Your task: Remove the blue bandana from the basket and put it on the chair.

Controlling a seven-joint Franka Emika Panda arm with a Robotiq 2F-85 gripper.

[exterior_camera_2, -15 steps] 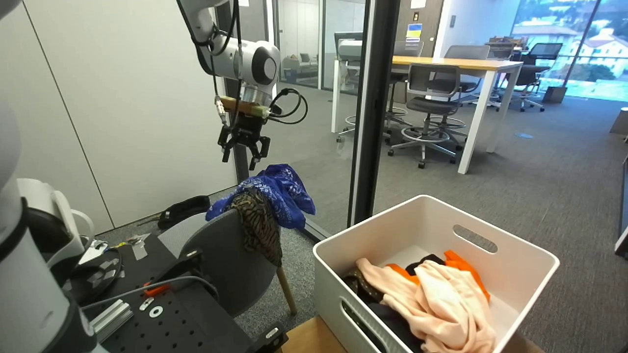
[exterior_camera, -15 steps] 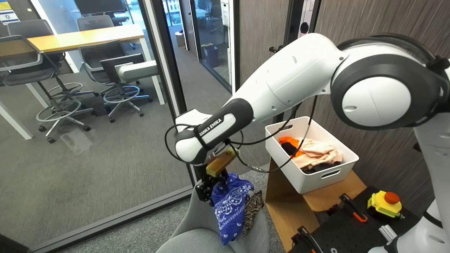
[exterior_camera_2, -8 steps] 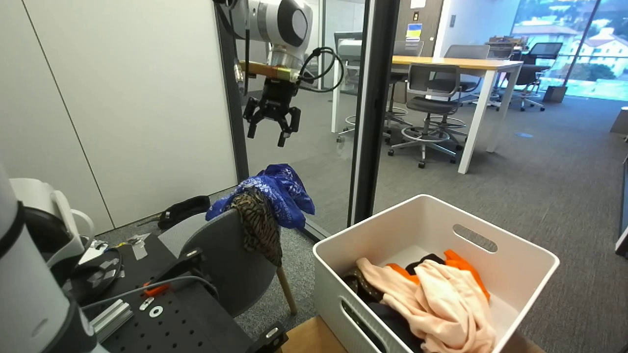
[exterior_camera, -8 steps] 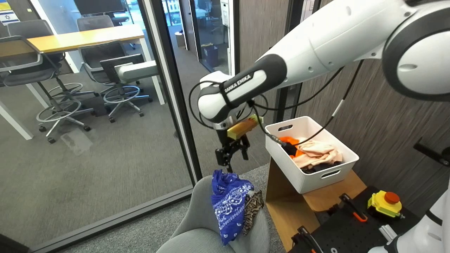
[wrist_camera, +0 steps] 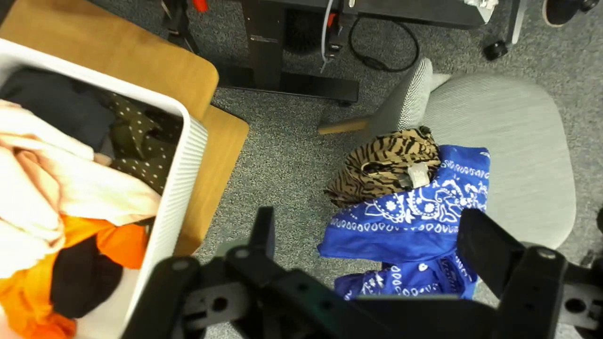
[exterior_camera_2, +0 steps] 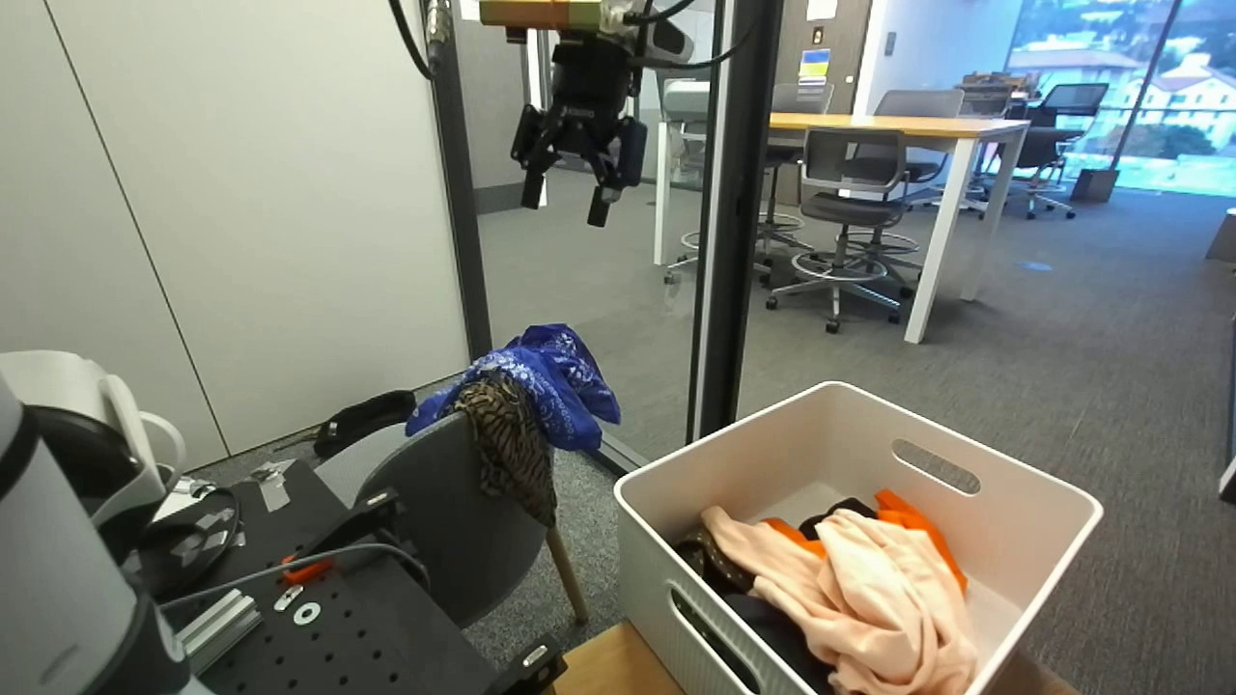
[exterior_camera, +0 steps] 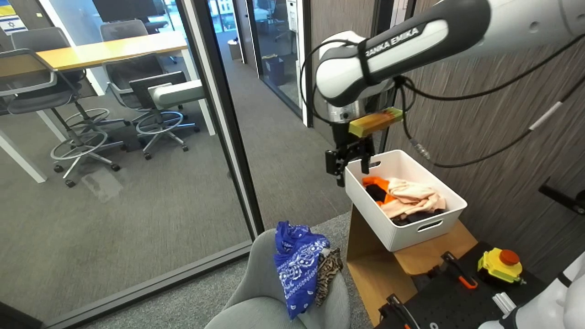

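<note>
Released and empty, the pincer has drawn up and away — the blue bandana stays below it, draped over the chair; placement looks complete.

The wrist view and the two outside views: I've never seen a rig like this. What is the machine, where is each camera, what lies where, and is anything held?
The machine is a single robot arm ending in a black two-fingered gripper. Two cameras outside the robot look at the scene from different places; the wrist view comes from a camera on the arm's wrist, so the gripper's dark fingers show in its lower part. The blue bandana is draped over the grey chair, beside a tiger-striped cloth. The white basket, on a wooden surface, contains peach cloth, orange cloth and dark cloth. The gripper is open and holds nothing.
</note>
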